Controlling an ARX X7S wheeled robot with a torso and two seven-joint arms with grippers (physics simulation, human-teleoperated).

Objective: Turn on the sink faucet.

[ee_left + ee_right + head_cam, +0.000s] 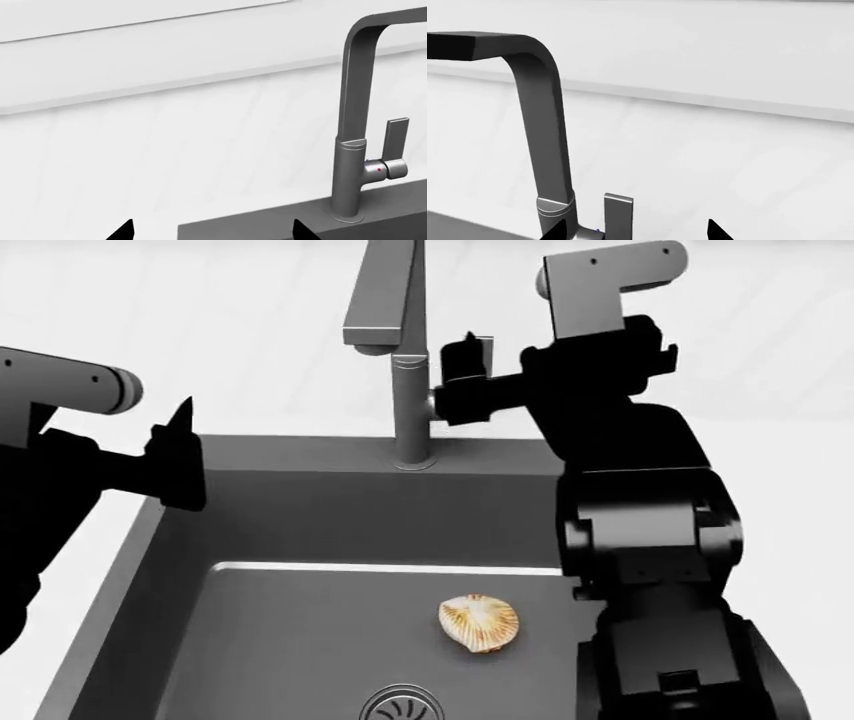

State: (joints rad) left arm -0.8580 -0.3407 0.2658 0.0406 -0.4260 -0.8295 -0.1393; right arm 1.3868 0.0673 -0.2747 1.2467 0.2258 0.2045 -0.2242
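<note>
The grey sink faucet (411,410) stands at the back rim of the dark sink (320,505), its flat spout (380,300) reaching forward. My right gripper (461,375) is open at the faucet's right side. In the right wrist view the upright lever handle (618,217) stands between the open fingers of the right gripper (637,231), close beside the post (547,130); I cannot tell whether they touch it. My left gripper (180,455) is open and empty above the sink's left rim. In the left wrist view the left gripper (213,232) faces the faucet (353,125) and its lever (395,137) from a distance.
A tan ribbed shell-like object (478,622) lies on the basin floor. The round slotted drain (400,705) is in front of it. White counter and a white wall (167,75) surround the sink. My right arm's dark links (647,540) hang over the basin's right side.
</note>
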